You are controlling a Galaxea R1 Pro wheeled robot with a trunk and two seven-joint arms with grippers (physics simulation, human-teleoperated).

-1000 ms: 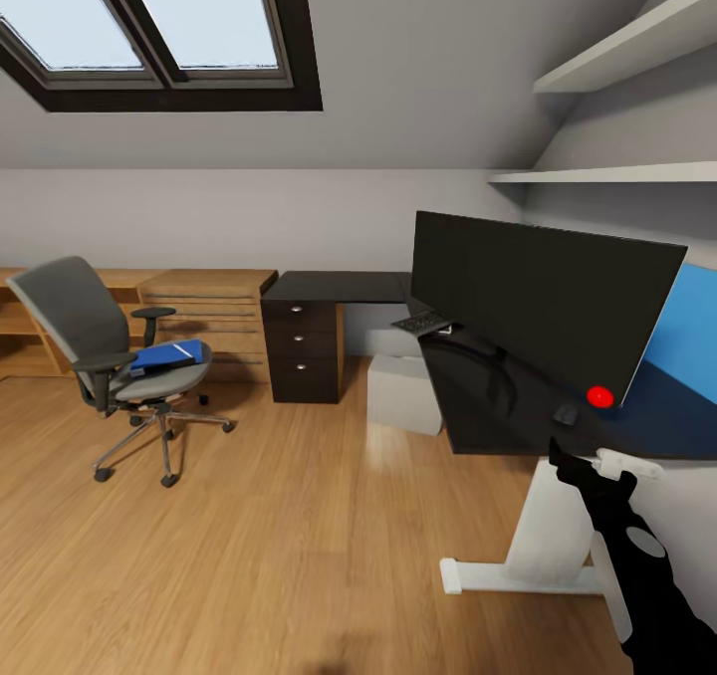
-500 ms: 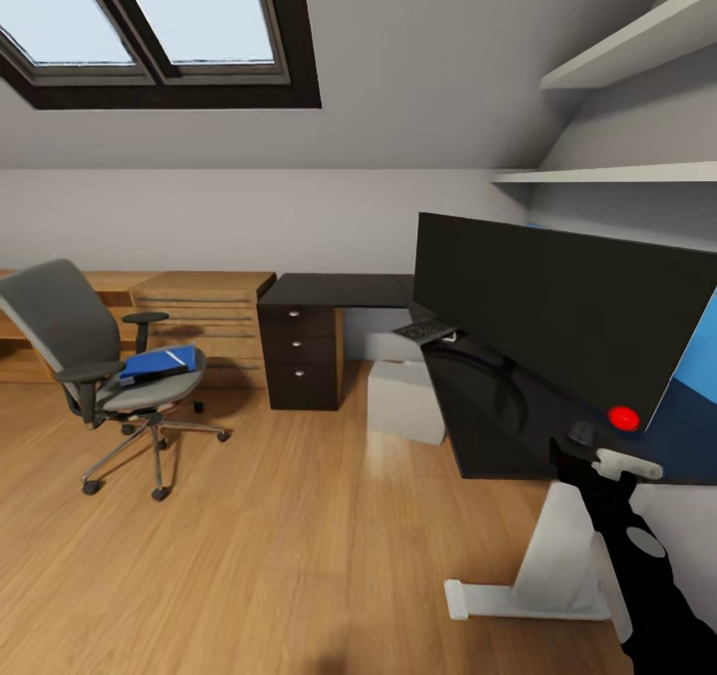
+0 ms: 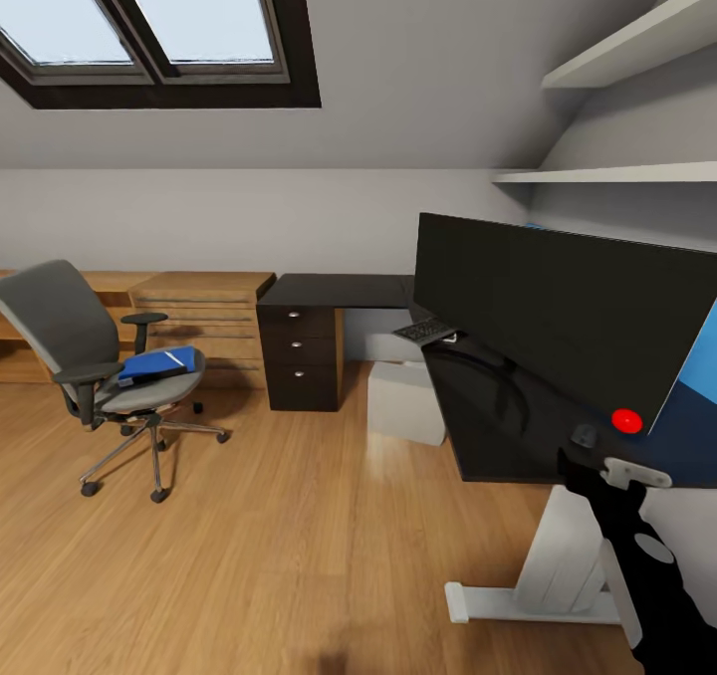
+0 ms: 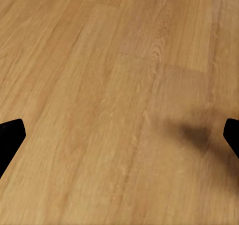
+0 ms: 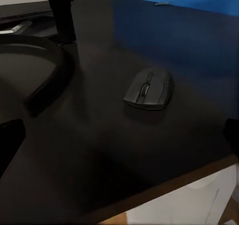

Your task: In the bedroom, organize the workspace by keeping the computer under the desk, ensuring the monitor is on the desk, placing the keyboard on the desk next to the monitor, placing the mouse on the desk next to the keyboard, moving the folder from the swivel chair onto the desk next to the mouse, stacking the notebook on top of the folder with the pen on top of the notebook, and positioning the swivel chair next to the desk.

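- Mouse [image 5: 149,88] lies on the desk [image 3: 498,426] near its front edge, just beside the monitor's round foot [image 5: 35,68]; in my head view it is the small dark lump [image 3: 585,435] just off the red dot at the screen's corner.
- My right gripper [image 5: 119,138] hovers over the desk edge facing the mouse, fingers spread wide, nothing between them.
- My left gripper [image 4: 119,135] hangs over bare wooden floor [image 4: 99,85], also wide and empty.
- Monitor [image 3: 558,317] stands on the desk; keyboard [image 3: 425,330] sits far along the desk, well apart from the mouse; computer [image 3: 405,399] is under the desk.
- Folder [image 3: 159,363] lies on the chair [image 3: 95,366] seat, well apart from the desk.
- I judge the mouse step is in hand: it needs to end up beside the keyboard.
- Next I would bring the right gripper forward and down, straddle the mouse squarely, then close. It is low and rounded, so a shallow pinch could slip off.
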